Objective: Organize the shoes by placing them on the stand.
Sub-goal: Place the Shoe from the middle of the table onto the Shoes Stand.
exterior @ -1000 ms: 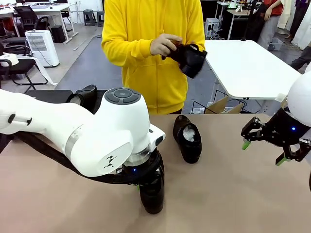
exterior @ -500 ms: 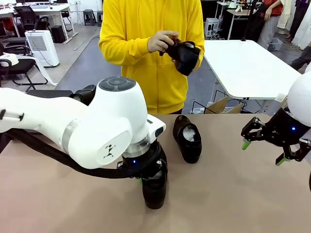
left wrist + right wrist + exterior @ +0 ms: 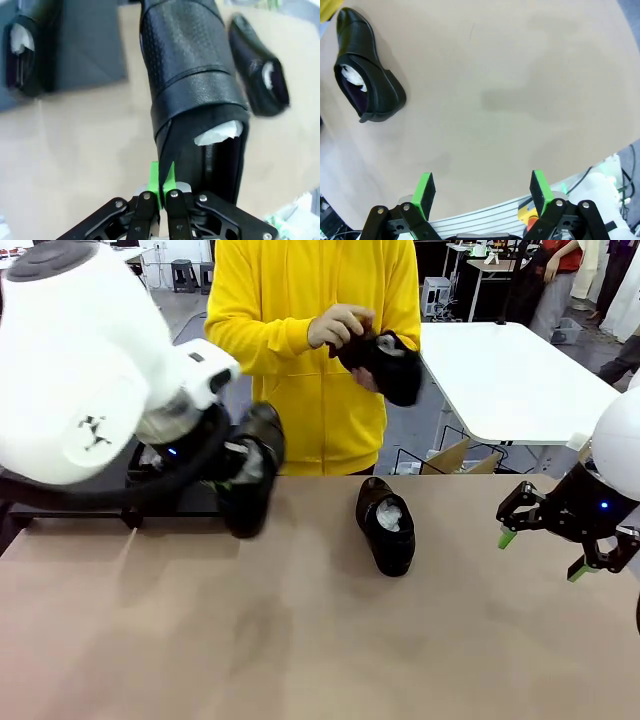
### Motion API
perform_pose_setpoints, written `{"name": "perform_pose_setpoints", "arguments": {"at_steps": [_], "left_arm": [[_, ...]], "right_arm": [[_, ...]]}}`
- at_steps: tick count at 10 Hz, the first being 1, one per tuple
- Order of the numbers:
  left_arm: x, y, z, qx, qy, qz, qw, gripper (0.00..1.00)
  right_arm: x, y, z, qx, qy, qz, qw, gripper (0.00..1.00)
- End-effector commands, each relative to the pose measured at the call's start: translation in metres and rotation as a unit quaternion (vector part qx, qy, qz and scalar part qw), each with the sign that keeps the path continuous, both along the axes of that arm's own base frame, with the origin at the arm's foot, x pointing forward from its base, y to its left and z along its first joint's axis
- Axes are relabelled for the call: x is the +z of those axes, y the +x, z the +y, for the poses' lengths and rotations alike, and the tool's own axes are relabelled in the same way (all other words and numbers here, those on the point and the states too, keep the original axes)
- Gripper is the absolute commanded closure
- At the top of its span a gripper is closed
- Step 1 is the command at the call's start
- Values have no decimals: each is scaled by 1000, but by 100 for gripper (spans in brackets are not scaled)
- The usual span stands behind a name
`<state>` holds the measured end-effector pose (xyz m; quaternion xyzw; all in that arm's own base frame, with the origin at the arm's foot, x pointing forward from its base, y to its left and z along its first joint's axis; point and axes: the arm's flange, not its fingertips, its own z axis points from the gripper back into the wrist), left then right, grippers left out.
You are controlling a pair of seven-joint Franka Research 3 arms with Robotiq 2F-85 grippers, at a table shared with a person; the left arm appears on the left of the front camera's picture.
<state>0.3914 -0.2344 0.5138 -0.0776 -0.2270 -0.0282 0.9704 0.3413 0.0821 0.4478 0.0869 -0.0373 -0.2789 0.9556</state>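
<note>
Shoe (image 3: 190, 75) hangs by its collar in the closed left jaws, beside the stand (image 3: 90, 40). Recommend lowering it level, clear of the parked shoe (image 3: 25, 50). Right jaws open, empty.

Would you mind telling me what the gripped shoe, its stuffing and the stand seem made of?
The shoe looks like black leather: perforated grain, soft sheen. Its stuffing is likely crumpled white paper. The stand is a matte dark board, no glare; material unclear.
</note>
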Motion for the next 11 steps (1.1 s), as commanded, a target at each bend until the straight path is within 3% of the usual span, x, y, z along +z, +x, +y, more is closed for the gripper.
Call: {"name": "perform_pose_setpoints", "arguments": {"at_steps": [1,6,8,11], "left_arm": [[-29,46,19,22,18,-46,999,100],[-59,112,49,61,45,-90,993,100],[-64,122,53,71,48,-105,991,100],[-81,130,57,77,39,-99,991,100]], "right_arm": [[0,1,-2,9,1,-2,1000,0],[0,1,-2,9,1,-2,1000,0],[0,1,-2,9,1,-2,1000,0],[0,1,-2,9,1,-2,1000,0]]}}
